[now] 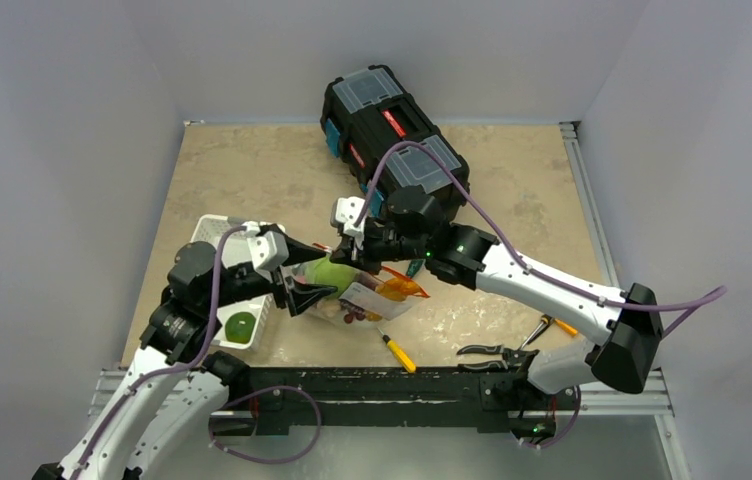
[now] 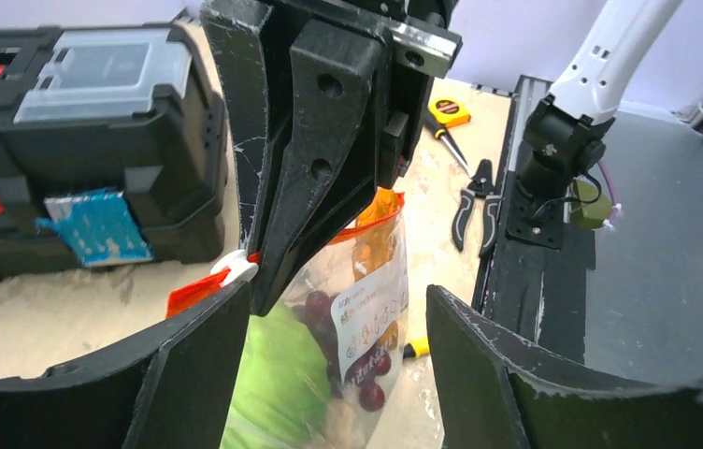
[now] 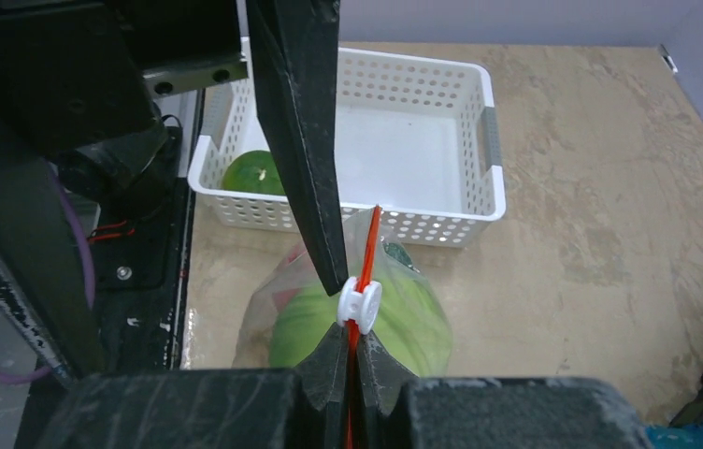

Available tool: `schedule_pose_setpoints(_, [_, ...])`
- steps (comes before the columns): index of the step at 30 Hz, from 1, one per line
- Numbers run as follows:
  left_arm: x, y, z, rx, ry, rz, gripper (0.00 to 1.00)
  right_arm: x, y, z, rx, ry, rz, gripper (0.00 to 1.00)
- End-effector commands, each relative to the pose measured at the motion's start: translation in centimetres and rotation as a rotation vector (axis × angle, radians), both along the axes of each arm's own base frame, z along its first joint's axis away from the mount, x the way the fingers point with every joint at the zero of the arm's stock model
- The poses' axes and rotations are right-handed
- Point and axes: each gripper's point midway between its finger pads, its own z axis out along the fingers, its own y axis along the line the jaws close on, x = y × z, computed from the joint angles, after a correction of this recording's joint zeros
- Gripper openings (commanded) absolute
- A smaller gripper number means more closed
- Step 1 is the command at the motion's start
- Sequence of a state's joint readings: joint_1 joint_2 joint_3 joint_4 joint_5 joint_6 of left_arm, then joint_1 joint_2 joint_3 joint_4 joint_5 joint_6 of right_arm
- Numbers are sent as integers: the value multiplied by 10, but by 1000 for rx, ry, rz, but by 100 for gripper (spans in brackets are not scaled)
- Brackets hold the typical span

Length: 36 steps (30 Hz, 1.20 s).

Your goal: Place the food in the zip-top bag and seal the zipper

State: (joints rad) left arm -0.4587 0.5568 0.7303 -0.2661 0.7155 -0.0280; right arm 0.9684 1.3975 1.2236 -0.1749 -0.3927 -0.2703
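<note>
The clear zip-top bag [image 1: 367, 297] hangs above the table with the pale green cabbage [image 3: 408, 323], purple grapes [image 2: 366, 388] and an orange carrot [image 2: 378, 234] inside. My right gripper [image 3: 355, 360] is shut on the orange-red zipper [image 3: 367, 243], just behind its white tab [image 3: 359, 304]. My left gripper [image 2: 329, 374] is open, its fingers [image 2: 189, 374] level with the mouth of the bag, one close beside the tab. A green round fruit [image 3: 252, 174] lies in the white basket [image 3: 423, 220].
The black toolbox [image 1: 392, 130] stands behind the bag. A yellow-handled screwdriver [image 1: 399, 353] and pliers [image 1: 492, 351] lie near the front edge. The white basket [image 1: 214, 225] is at the left beside my left arm.
</note>
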Motion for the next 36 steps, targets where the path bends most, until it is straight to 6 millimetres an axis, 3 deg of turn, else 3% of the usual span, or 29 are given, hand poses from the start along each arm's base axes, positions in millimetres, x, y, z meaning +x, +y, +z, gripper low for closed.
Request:
schedule_pose_setpoints(1, [-16,-9,37,-114,-212,-116,69,-22,-1,46,130,-89,133,0])
schedule_pose_setpoints(8, [-34,2,27,-124,-243,-104,71,-31,-7,47,153,-129,172,0])
schedule_pose_setpoints(11, [-42,11,36,-142,-289,-64,71,-33,-10,49,155,-134,178,0])
schedule_pose_setpoints(18, [-42,5,31,-96,-238,-119,65,-49,-14,55,185,-155,248,0])
schedule_pose_setpoints(22, [-40,-2,34,-106,-208,-155,66,-56,-14,52,170,-154,297,0])
schedule_pose_setpoints(27, [-21,4,36,-134,-228,-42,71,-54,-13,48,157,-147,294,0])
schedule_pose_setpoints(34, [-21,1,30,-108,-210,-65,65,-53,-12,48,155,-146,295,0])
schedule_pose_setpoints(36, [-26,-3,30,-104,-209,-116,54,-53,-12,48,156,-146,295,0])
